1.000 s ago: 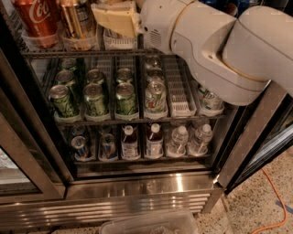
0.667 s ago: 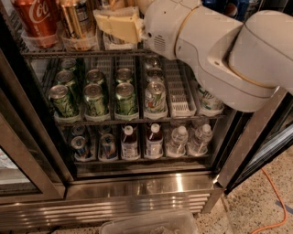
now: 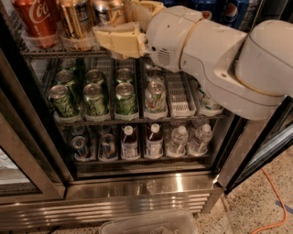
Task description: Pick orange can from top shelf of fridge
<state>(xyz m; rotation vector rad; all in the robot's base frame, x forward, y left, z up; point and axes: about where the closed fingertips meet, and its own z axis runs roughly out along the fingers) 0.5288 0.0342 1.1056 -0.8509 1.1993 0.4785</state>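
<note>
**End effector at the top shelf, orange can just beside it**

Camera view: The fridge (image 3: 137, 185) is standing open, steel sill and louvred base showing along the bottom. The orange can (image 3: 75, 19) is sitting upright on the top shelf (image 3: 46, 54), in a clear plastic cup at the front edge, with the red Coca-Cola can (image 3: 36, 18) just beside it on the left side of the frame. The end effector (image 3: 116, 39) is reaching in at top-shelf level, its cream-coloured tip lying just to the right of the orange can in the frame and slightly lower, at about the height of the can's base. Contact between them is not clear. Whether the end effector is spread or pressed together cannot be told. Another shiny can (image 3: 109, 10) is showing right behind it. The bulky white arm (image 3: 215, 55) is crossing the upper right, covering part of the shelf; blue Pepsi cans (image 3: 233, 11) are peeking out above it. Green cans (image 3: 96, 98) are lining the middle rack, small bottles (image 3: 153, 139) the lower one. A clear plastic tub (image 3: 151, 224) is sitting on the floor in front.
</note>
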